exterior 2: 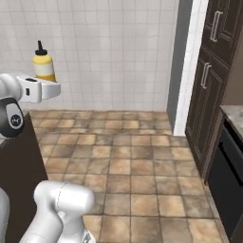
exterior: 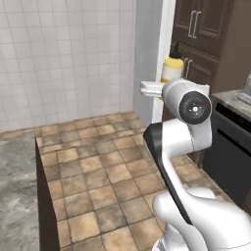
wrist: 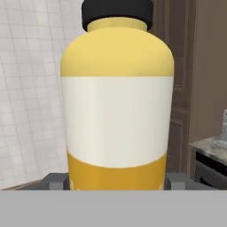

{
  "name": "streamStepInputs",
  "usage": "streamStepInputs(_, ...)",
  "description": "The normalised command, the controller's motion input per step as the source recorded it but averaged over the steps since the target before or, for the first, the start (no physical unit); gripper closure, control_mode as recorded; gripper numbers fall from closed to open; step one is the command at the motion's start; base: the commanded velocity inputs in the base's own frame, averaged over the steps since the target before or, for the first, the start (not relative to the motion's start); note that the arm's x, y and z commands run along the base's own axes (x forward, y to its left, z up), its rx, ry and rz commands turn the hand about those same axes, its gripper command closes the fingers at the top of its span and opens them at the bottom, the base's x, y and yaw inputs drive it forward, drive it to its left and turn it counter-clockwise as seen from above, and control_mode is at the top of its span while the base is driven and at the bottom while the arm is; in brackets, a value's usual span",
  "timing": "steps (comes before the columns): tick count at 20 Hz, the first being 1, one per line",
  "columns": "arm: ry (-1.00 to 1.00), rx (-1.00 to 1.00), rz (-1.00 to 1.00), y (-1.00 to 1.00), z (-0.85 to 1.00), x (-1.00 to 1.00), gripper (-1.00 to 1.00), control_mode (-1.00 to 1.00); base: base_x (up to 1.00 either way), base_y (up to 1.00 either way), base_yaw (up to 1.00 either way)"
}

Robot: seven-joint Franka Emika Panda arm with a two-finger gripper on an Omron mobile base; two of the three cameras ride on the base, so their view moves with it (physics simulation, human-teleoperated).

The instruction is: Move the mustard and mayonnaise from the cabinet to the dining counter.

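Observation:
My gripper (exterior: 170, 82) is shut on the mustard (exterior: 172, 67), a slim yellow bottle with a white label band and a dark pointed cap, held upright in the air. From the right the mustard (exterior 2: 44, 66) stands up out of the gripper (exterior 2: 45, 81). In the hand view the mustard (wrist: 117, 111) sits tight between the finger tips of the gripper (wrist: 117, 182). The dining counter (exterior: 17, 196), a grey veined marble top with a brown side, lies at the lower left, below and left of the bottle. The mayonnaise is out of view.
Dark brown panelled cabinet doors (exterior: 203, 29) (exterior 2: 216, 52) with silver bar handles stand shut at the right, beside a white wall post (exterior 2: 190, 71). A black appliance front (exterior: 230, 162) sits under a small marble worktop (exterior: 235, 98). Tiled floor (exterior 2: 128, 166) spreads between.

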Motion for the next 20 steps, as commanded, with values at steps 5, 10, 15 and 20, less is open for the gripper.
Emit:
streamStepInputs(5, 0.0, 0.0, 0.0, 0.0, 0.0, 0.0, 1.0, 1.0, 0.61, -0.16, 0.43)
streamStepInputs(10, 0.0, 0.0, 0.0, 0.0, 0.0, 0.0, 1.0, 1.0, 0.72, -0.2, 0.26)
streamStepInputs(15, 0.0, 0.0, 0.0, 0.0, 0.0, 0.0, 1.0, 1.0, 0.73, -0.27, 0.14)
streamStepInputs(20, 0.0, 0.0, 0.0, 0.0, 0.0, 0.0, 1.0, 1.0, 0.74, -0.36, 0.0)
